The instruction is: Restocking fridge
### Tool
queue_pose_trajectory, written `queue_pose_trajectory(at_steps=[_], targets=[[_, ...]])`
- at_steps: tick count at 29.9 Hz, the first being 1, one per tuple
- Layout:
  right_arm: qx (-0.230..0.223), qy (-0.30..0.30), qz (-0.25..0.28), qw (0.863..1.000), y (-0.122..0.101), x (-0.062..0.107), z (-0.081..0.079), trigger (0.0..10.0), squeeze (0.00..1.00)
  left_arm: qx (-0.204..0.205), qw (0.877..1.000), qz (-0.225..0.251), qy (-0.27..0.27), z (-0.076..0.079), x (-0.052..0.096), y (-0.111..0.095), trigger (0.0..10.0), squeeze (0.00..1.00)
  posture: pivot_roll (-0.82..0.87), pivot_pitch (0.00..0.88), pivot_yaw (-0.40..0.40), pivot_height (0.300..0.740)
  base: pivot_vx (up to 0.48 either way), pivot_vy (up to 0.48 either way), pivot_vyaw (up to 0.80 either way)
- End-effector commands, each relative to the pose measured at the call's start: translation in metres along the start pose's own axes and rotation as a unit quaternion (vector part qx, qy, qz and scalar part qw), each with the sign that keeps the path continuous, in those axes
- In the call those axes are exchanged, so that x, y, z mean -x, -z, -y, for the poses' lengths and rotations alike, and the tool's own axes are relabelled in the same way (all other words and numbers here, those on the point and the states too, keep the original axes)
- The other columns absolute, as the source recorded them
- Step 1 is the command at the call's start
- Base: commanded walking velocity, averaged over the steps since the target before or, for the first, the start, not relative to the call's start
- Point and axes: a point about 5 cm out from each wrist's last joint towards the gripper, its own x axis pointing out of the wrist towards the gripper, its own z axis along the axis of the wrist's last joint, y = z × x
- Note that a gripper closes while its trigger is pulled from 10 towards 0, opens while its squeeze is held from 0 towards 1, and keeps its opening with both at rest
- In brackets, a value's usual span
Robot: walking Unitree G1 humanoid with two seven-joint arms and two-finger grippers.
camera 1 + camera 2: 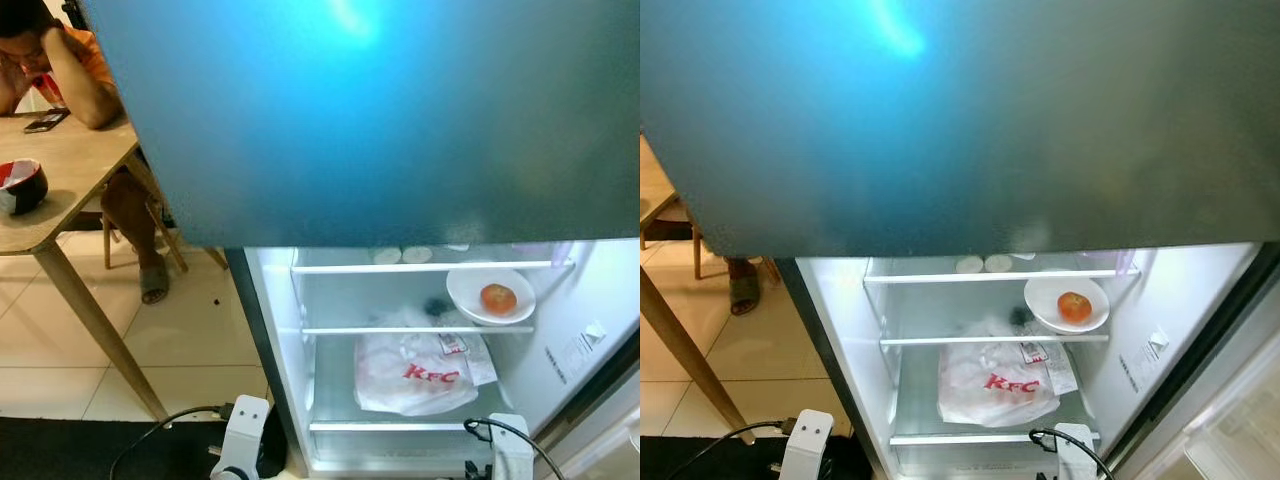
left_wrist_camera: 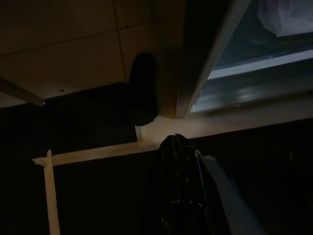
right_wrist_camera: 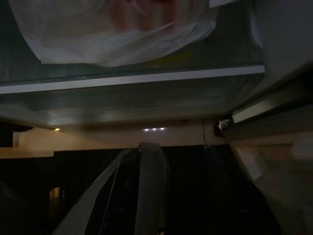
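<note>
We stand before the open white-lined fridge (image 1: 275,330) at lower centre, its white plate with a tomato (image 1: 490,297) and KFC bag (image 1: 415,375) shelved; both arms are moving, grips unreadable.

We see in the fridge (image 1: 275,330) a plate (image 1: 490,298) on the middle shelf, right; a bag (image 1: 415,375) lies below it.

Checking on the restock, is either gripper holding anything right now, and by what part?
Nothing held, as far as shows. The left gripper hangs shut over the dark floor by the fridge; the right arm hangs low before the bag, its fingers too dark to judge.
</note>
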Motion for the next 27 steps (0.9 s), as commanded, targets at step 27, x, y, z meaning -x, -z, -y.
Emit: queue_pose_trajectory(at_steps=[27], targets=[[-0.013,0.002,0.013,1.0,0.0062,0.0026,0.0027,10.0,0.0,-0.016,1.0,-0.004,0.017,0.0081,0.0007,0.0044,10.0,0.0,-0.07,0.022,0.036,0.683,0.0,0.0,0.0]])
